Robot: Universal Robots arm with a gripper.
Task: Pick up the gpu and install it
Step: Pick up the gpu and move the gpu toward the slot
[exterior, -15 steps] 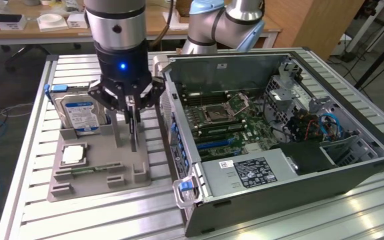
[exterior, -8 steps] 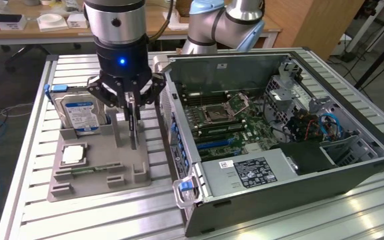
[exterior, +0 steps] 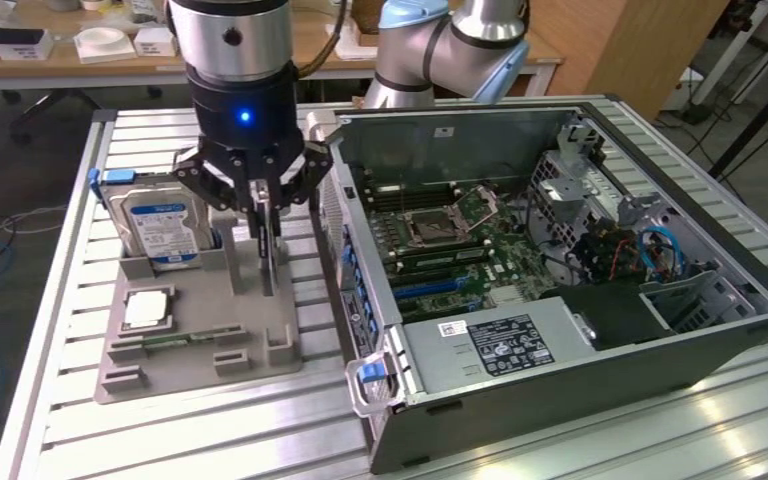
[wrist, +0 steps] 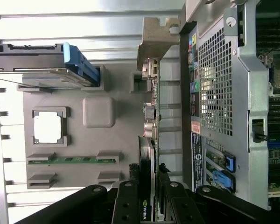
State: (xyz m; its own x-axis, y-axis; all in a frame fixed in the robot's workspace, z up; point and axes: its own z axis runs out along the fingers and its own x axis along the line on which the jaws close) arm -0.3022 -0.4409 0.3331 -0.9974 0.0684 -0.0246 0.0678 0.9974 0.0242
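Observation:
The gpu is a thin dark card standing on edge over the grey holder tray, beside the open computer case. My gripper reaches down from above with its fingers pressed on both faces of the card's top edge, so it is shut on it. In the wrist view the gpu runs edge-on away from my gripper to its metal end bracket. I cannot tell whether the card's lower edge still rests in the tray.
On the tray stand a silver hard drive with blue rails, a processor and a green memory stick. Inside the case lie the motherboard, blue card slots and the power supply.

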